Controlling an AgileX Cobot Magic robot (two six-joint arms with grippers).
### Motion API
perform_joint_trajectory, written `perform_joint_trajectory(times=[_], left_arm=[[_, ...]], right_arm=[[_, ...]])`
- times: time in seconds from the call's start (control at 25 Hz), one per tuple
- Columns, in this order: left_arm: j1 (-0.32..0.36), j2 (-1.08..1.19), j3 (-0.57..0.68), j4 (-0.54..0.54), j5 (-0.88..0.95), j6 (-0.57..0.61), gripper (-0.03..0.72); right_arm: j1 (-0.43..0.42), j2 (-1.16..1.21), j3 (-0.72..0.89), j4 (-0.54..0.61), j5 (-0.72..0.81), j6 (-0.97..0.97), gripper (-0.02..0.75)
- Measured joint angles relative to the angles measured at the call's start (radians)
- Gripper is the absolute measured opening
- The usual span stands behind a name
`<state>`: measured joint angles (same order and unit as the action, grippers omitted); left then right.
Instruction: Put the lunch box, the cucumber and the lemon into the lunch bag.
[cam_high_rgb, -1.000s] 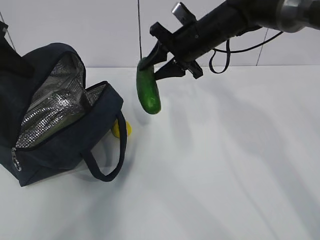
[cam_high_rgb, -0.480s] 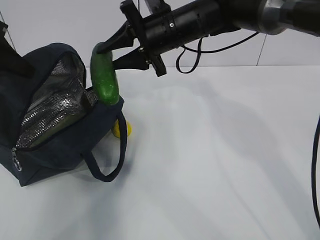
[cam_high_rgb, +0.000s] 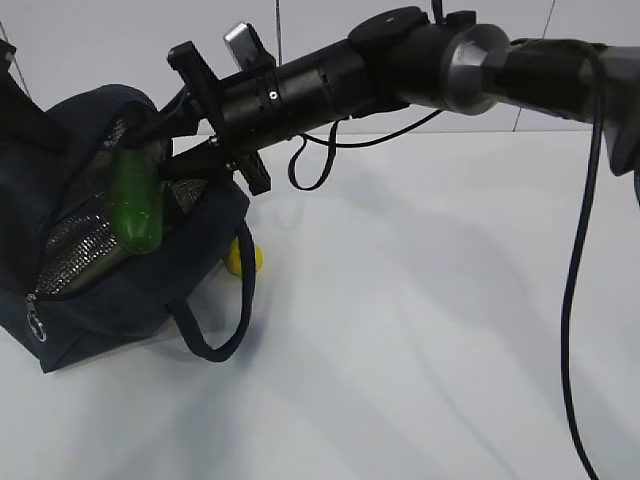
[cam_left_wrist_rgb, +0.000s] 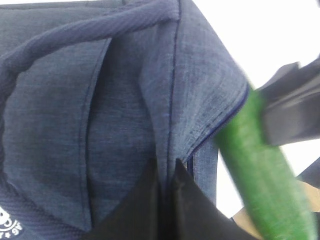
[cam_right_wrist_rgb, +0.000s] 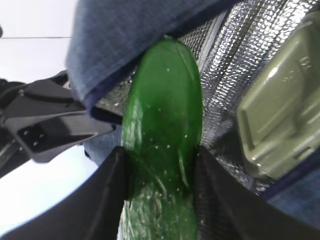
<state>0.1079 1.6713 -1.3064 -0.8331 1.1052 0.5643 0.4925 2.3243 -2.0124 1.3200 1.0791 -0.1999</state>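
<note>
Cucumber first: my right gripper (cam_high_rgb: 165, 135) has its black fingers clamped on the upper end of the short, glossy dark green cucumber (cam_high_rgb: 135, 205), which hangs nearly upright over the open mouth of the boxy dark navy fabric lunch bag (cam_high_rgb: 110, 290) at the far left of the white table (cam_high_rgb: 430, 330). From the right wrist camera I see the cucumber (cam_right_wrist_rgb: 162, 130) squeezed between both fingers, its tip already past the bag's navy edge and in front of the silvery lining (cam_right_wrist_rgb: 235, 65). Just right of it in that view, inside the bag, sits the small clear lunch box with the pale green clip-on lid (cam_right_wrist_rgb: 282, 105).

My left gripper (cam_left_wrist_rgb: 167, 200) is closed, its two dark fingers pinching a fold of the bag's navy fabric; the cucumber (cam_left_wrist_rgb: 262, 165) passes just to their right in that view, blurred.

On the table the small bright yellow lemon (cam_high_rgb: 243, 258) lies just beside the bag's right side, partly hidden behind the near loop handle (cam_high_rgb: 215, 330), which droops onto the tabletop.
</note>
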Motion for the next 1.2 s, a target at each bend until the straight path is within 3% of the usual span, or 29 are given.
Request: perform_joint_trajectory(times=[0.4,0.72,1.0,1.2], left_arm=[[0.000,0.000,0.000,-0.008,0.013,0.000,-0.005],[0.000,0.000,0.000,-0.011,0.013,0.002,-0.005],[0.000,0.000,0.000,-0.013,0.013,0.002,-0.005],[0.000,0.000,0.000,-0.013,0.015,0.002,-0.005]], right_arm=[[0.021,0.064,0.000,0.177,-0.195,-0.135,0.306],[0.056,0.065,0.000,0.193,-0.290,-0.243,0.307],[0.074,0.065,0.000,0.201,-0.333,-0.337,0.429],[0.074,0.065,0.000,0.201,-0.325,-0.389,0.452]])
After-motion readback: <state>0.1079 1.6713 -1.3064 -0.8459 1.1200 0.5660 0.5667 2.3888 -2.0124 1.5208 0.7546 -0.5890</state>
